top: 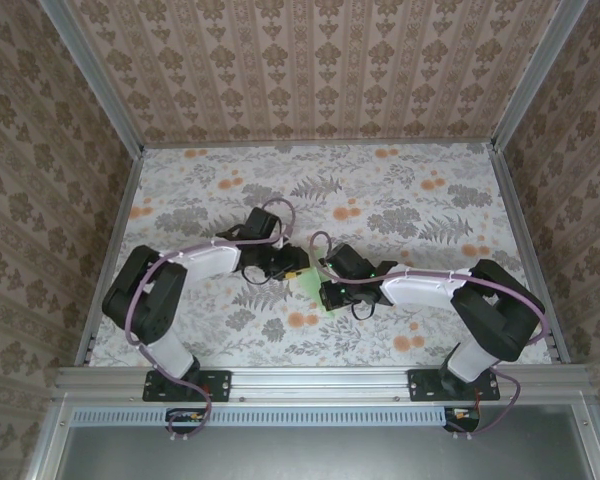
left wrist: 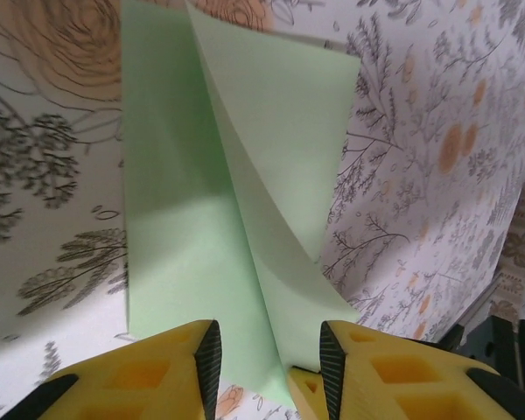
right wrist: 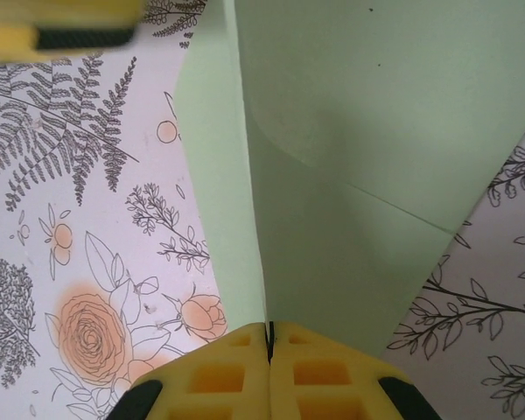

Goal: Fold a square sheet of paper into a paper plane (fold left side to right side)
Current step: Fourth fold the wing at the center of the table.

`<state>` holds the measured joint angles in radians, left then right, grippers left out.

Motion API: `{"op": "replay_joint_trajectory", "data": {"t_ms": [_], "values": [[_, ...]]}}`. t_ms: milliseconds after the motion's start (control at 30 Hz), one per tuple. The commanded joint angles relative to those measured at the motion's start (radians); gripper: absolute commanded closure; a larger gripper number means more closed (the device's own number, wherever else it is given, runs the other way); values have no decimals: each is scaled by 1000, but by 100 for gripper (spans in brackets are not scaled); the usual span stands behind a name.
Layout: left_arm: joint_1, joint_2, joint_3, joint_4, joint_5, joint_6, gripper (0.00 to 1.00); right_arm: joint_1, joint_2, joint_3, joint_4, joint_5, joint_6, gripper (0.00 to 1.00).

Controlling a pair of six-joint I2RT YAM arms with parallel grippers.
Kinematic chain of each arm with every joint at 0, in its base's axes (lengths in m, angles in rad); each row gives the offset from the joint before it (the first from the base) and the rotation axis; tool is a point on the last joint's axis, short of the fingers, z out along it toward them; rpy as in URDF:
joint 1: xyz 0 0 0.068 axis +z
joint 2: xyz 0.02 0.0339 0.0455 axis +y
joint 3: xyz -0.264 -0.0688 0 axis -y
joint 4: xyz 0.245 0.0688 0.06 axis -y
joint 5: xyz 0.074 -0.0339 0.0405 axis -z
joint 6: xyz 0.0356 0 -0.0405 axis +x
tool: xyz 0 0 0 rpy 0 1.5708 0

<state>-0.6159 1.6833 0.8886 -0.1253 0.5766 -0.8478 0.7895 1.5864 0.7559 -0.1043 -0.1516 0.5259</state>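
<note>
Paper plane (left wrist: 184,219) on floral table (top: 410,205), patterned walls (top: 320,60).

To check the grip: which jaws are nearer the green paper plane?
Right. On the right gripper the jaws are shut on the crease of the paper plane; on the left gripper they stand open astride its end.

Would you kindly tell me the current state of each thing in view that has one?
paper plane: partly folded, one flap lifted.
left fingers: open, astride the plane's near edge.
right fingers: shut on the plane's crease.
</note>
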Motion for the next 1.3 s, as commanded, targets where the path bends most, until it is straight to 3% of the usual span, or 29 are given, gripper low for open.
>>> {"op": "replay_joint_trajectory", "data": {"t_ms": [0,700,1133,1267], "values": [[-17,40,48,27,17,-20,61,-13,-8,-21,40,-60,24,93],[-39,160,81,-5,-25,-46,57,-78,23,-64,123,-173,68,90],[-39,170,79,-23,-37,-44,57,-174,-84,-85,197,-307,119,66],[-39,165,78,-23,-38,-43,57,-246,-68,-95,240,-359,166,65]]}}
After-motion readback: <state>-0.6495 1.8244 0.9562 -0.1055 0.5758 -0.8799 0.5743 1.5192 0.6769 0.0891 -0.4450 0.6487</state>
